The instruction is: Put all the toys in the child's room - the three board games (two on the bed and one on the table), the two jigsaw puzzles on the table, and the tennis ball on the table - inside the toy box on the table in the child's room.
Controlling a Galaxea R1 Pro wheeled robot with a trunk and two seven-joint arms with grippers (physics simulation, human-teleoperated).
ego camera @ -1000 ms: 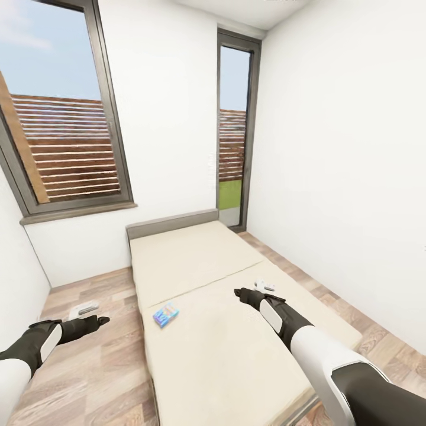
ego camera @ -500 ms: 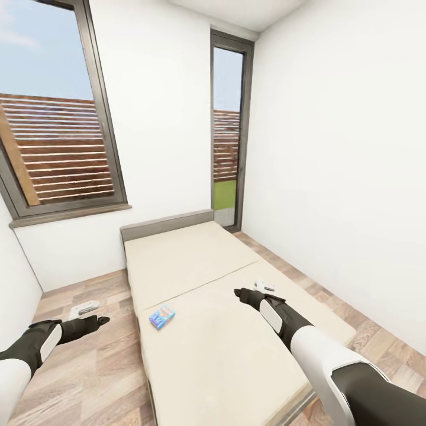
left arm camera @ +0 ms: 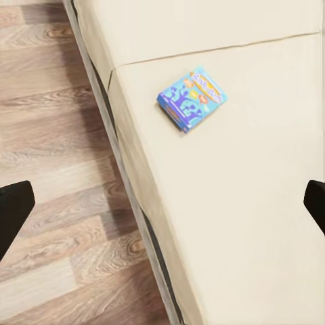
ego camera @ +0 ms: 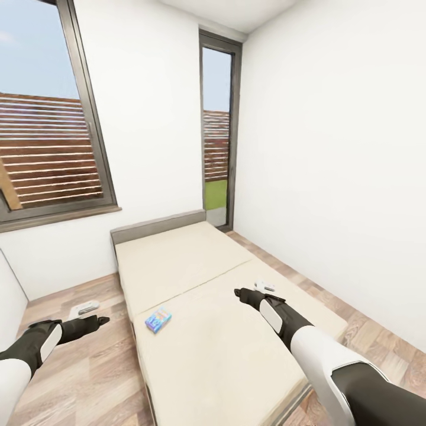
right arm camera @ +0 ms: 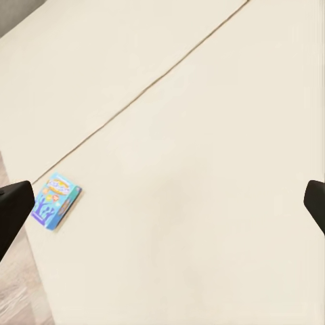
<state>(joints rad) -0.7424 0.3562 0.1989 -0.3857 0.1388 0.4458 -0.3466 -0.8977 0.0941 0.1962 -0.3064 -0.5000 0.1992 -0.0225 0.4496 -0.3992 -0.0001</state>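
Board game (ego camera: 158, 320): a thin, flat, rectangular box, light blue with cartoon printing. It lies flat on the bed (ego camera: 195, 266), near the mattress edge on the robot's left, just in front of the seam that crosses the plain, smooth cream mattress. A grey frame and low headboard border the mattress.

Right gripper (ego camera: 264, 286): arm extended forward over the mattress, well apart from the box; the right wrist view shows both dark fingertips (right arm camera: 15, 206) spread wide with nothing between them.

Left gripper (ego camera: 86, 308): arm extended over the wood-plank floor (ego camera: 89, 367) beside the bed; fingertips (left arm camera: 13, 210) likewise spread wide, holding nothing.
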